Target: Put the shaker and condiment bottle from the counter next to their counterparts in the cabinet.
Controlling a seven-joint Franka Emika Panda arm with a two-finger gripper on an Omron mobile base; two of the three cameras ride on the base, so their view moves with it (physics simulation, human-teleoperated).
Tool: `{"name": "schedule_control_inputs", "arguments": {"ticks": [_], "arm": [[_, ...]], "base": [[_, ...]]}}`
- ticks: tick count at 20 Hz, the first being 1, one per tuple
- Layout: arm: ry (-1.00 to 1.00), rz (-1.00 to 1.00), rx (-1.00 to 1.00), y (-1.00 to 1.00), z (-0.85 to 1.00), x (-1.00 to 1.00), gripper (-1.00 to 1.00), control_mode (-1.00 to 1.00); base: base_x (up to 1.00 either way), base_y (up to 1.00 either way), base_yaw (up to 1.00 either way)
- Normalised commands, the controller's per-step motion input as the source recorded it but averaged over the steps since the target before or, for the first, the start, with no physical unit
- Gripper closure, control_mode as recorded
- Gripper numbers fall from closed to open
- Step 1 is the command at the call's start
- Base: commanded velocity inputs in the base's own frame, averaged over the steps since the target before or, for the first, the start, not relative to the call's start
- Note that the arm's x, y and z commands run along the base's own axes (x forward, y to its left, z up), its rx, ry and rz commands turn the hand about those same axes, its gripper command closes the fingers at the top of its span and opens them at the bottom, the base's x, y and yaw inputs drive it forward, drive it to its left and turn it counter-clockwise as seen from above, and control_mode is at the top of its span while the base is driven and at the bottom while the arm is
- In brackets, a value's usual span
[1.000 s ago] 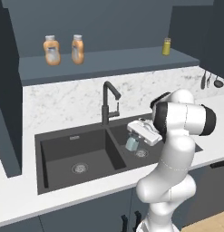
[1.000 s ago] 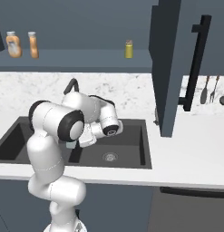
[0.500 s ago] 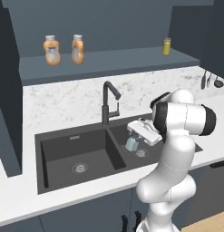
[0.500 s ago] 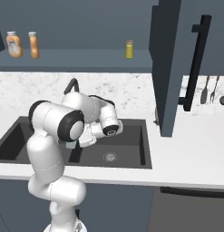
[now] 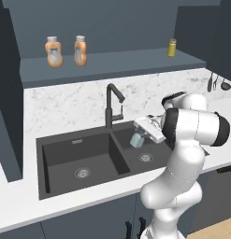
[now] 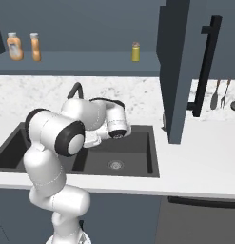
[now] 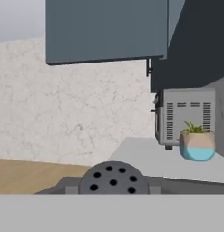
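The gripper clamps the shaker above the right basin of the sink, clear of its rims, at five o'clock from the faucet, with open air up to the cabinet shelf at twelve.

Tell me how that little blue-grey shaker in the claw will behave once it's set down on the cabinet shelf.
The shaker looks rigid, so the claw, shut on it, probably won't deform it. It is small, so likely light. Being short, it should stand steadily on the flat cabinet shelf; laid down, its flat-sided body suggests it would not roll easily.
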Motion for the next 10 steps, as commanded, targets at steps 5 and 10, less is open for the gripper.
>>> {"name": "schedule_control_inputs", "arguments": {"ticks": [5,10], "arm": [[-0.02,-0.11,-0.01,0.0,0.41,0.01,1.0,-1.0],[-0.02,-0.19,-0.03,0.0,0.44,0.0,1.0,-1.0]], "base": [[0.0,0.0,0.0],[0.0,0.0,0.0]]}}
